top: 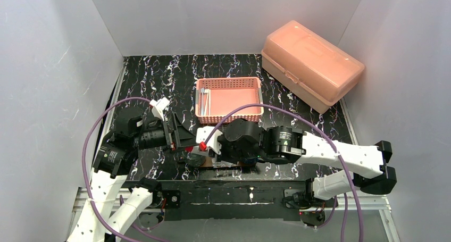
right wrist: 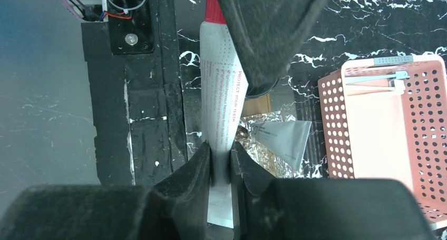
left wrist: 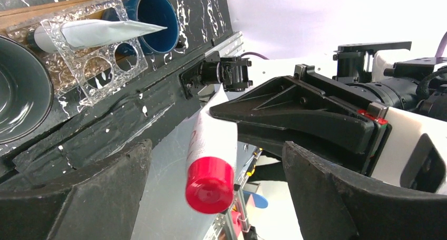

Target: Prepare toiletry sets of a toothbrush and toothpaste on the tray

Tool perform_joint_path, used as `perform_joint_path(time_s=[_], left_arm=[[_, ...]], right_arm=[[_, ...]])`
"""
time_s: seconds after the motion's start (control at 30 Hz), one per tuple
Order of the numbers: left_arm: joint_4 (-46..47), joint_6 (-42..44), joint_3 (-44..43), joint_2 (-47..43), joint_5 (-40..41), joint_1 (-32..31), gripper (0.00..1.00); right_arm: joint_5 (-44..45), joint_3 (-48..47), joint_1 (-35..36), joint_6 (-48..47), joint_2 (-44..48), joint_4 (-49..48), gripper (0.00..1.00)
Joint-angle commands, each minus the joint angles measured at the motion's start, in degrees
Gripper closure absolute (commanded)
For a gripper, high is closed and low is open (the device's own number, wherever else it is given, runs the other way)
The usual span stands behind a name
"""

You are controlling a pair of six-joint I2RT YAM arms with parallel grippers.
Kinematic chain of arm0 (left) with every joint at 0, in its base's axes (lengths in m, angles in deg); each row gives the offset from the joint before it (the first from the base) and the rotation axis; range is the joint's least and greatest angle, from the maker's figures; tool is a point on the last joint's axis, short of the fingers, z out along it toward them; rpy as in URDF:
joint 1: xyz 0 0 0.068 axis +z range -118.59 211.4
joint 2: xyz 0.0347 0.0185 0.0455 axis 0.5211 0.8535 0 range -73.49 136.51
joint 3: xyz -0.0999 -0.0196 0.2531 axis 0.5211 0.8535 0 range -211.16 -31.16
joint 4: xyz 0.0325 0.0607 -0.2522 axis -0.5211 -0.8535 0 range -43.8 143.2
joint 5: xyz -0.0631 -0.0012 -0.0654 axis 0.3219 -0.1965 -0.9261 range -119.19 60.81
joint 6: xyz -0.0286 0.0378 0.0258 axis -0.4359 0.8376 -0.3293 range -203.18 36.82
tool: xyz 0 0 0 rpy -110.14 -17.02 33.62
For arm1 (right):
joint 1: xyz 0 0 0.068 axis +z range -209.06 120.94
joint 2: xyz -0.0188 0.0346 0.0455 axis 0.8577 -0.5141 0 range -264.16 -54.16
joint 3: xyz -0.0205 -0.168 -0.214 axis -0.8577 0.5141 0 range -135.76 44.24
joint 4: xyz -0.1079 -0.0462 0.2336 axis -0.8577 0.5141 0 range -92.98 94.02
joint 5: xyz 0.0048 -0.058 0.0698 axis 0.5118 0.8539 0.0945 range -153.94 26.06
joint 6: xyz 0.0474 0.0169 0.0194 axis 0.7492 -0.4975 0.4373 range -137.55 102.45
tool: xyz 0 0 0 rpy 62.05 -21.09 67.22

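Note:
My right gripper (right wrist: 221,147) is shut on the flat tail of a white toothpaste tube (right wrist: 220,87) with a red cap (left wrist: 210,184), holding it in the air. My left gripper (left wrist: 215,166) is open, with its jaws on either side of the red cap and not touching it. In the top view both grippers, left (top: 183,136) and right (top: 215,143), meet above the cups. On the wooden tray (left wrist: 26,17) stand a grey cup (left wrist: 18,92), a clear rectangular holder (left wrist: 79,58) holding a pale tube (left wrist: 100,31), and a blue mug (left wrist: 153,18). Toothbrushes (top: 203,100) lie in the pink basket.
The pink mesh basket (top: 234,111) stands just behind the grippers. It also shows in the right wrist view (right wrist: 337,124). A large salmon lidded box (top: 311,64) sits at the back right. The table's black front edge (right wrist: 142,118) runs close below the tube.

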Motion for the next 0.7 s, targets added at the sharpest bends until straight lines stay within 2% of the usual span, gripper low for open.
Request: perform_joint_path(time_s=[0.0, 0.37, 0.67], left_arm=[[-2.8, 2.1, -0.7, -0.5, -3.4, -0.2, 0.1], [-5.5, 5.0, 0.8, -1.1, -4.8, -0.1, 0.25], [-5.5, 5.7, 0.8, -0.6, -5.1, -0.1, 0.3]], right_arm=[[3.8, -4.2, 1.4, -1.9, -0.6, -3.2, 0.84], [4.9, -4.5, 2.3, -2.2, -1.3, -4.3, 0.84], [5.0, -4.9, 3.1, -2.6, -2.4, -5.0, 0.84]])
